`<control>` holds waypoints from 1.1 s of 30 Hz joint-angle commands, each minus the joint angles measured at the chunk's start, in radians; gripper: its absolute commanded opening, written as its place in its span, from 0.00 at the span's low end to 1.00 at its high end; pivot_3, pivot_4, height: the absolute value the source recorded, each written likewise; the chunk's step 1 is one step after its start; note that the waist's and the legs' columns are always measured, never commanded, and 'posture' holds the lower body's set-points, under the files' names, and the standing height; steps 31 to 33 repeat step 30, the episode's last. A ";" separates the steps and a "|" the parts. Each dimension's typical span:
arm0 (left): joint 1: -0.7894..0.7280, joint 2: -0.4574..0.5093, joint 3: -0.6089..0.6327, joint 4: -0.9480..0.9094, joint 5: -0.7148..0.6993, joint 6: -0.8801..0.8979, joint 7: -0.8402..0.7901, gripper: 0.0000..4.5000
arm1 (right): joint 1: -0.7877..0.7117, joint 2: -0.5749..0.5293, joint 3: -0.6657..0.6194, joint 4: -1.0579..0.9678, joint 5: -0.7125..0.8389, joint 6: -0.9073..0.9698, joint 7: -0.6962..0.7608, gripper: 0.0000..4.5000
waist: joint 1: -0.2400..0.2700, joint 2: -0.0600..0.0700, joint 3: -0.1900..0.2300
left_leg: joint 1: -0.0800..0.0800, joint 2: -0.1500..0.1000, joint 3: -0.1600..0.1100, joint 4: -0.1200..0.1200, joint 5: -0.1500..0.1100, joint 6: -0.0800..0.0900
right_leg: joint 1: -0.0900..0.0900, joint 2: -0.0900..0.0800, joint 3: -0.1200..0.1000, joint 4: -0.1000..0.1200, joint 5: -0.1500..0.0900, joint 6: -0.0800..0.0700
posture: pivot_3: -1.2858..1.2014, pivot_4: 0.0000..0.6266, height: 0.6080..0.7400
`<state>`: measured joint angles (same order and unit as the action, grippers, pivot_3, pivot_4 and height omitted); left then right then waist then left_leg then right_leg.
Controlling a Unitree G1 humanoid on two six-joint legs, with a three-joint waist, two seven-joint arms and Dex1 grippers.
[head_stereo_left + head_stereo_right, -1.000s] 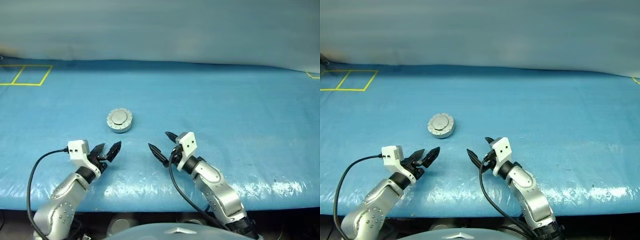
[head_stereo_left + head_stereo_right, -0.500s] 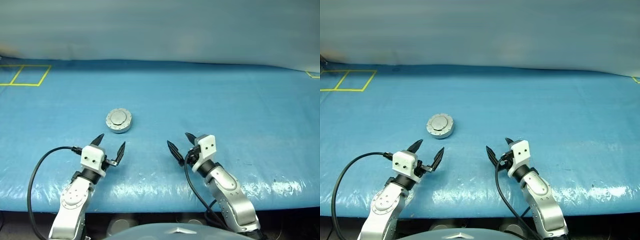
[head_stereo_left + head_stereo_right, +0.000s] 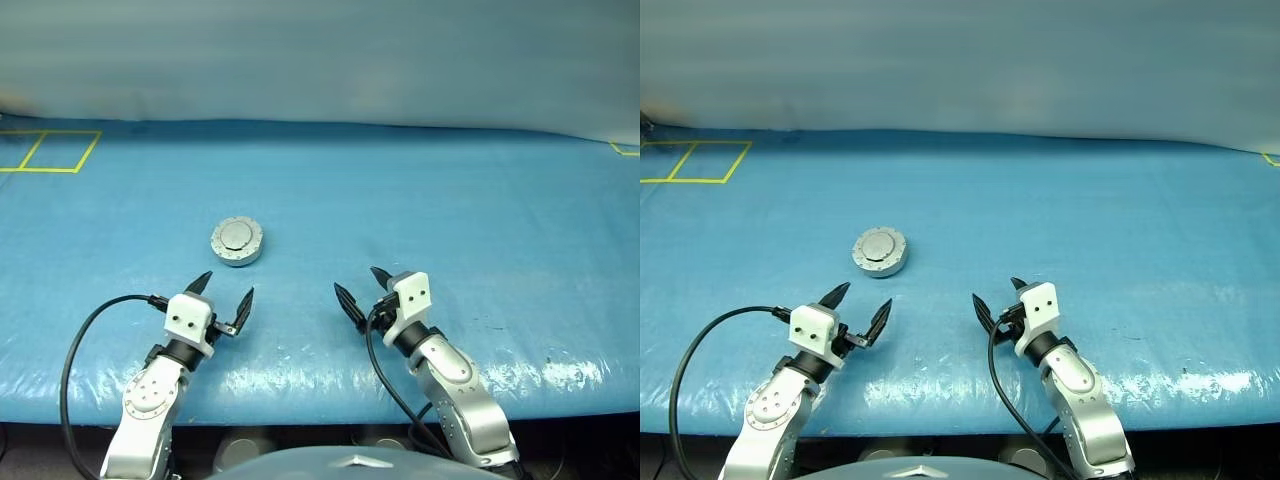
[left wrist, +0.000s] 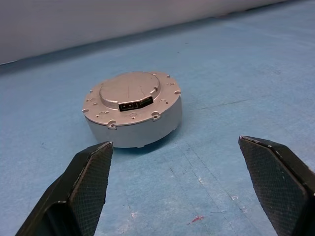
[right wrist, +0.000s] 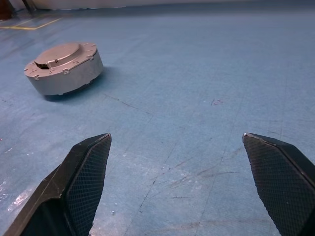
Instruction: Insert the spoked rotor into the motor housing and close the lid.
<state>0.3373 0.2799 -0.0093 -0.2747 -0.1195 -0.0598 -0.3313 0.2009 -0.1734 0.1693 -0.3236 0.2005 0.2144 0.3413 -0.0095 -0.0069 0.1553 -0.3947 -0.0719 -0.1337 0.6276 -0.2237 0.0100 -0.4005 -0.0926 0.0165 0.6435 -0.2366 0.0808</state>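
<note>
You are looking at an evenly lit scene, with soft light coming from above. The blue tabletop [image 3: 420, 200] is throwing white glare along its near edge, where the wrinkled cover is catching the light. The closed motor housing [image 4: 132, 109] is casting a short, soft shadow at its base in the left wrist view and is staying sharp there. The left pincer [image 4: 187, 189] fingers [image 4: 91, 182] are looking slightly soft up close. The back wall is fading into a dull, featureless grey-blue.

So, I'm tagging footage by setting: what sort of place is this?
Probably a robot test bench: a table under a blue plastic sheet, yellow taped squares, one round grey metal motor housing.
</note>
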 commanded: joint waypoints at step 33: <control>-0.075 -0.005 0.000 0.055 0.000 -0.028 -0.048 0.99 | 0.007 0.016 0.019 -0.032 -0.014 -0.035 -0.001 1.00 | -0.001 0.000 0.000 | 0.000 0.000 0.000 0.000 0.000 0.000 | 0.000 0.000 0.000 0.000 0.002 0.004 | 0.52 0.24 1.00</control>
